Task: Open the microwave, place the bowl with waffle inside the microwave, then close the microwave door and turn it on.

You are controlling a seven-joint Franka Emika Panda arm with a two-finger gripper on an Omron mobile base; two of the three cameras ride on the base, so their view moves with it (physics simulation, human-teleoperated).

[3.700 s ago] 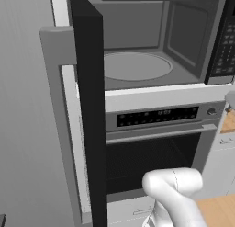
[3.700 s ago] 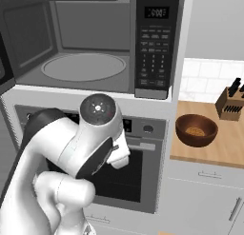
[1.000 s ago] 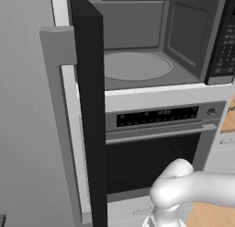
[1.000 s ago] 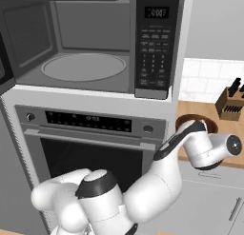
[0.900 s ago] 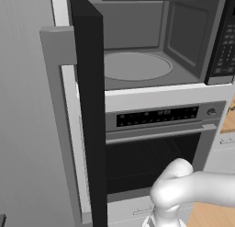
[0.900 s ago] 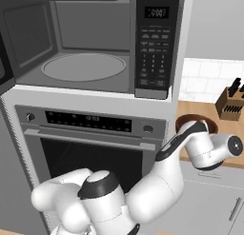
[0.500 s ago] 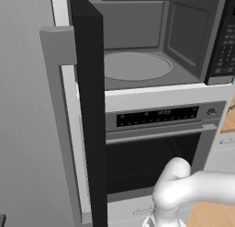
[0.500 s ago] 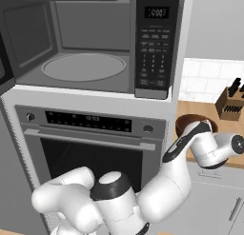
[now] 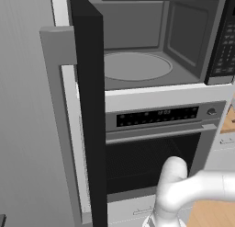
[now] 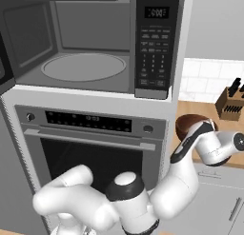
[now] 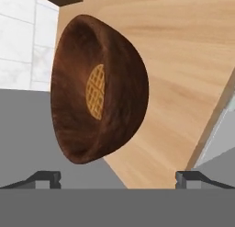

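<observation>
The microwave [image 9: 151,60] stands open, its pale turntable [image 10: 85,66] bare. The microwave door [image 9: 88,111] is swung out to the left and I see it edge-on, with its grey bar handle [image 9: 58,111] beyond. The dark wooden bowl [image 11: 98,90] sits on the wood counter [image 11: 183,60] right of the oven, with the golden waffle [image 11: 95,92] lying inside it. My gripper [image 11: 118,178] is open just short of the bowl, a fingertip on either side and nothing between them. In the right base view my hand [image 10: 217,146] covers part of the bowl [image 10: 189,124].
A silver-framed oven [image 10: 90,153] sits under the microwave. The keypad strip [image 10: 155,48] runs down the microwave's right side. A knife block [image 10: 231,103] stands at the back of the counter against a white tiled wall [image 10: 205,79].
The arm has swung from in front of the oven over to the right, to the bowl on the counter. Over the last second the hand only edged closer. The jaws stayed open.
</observation>
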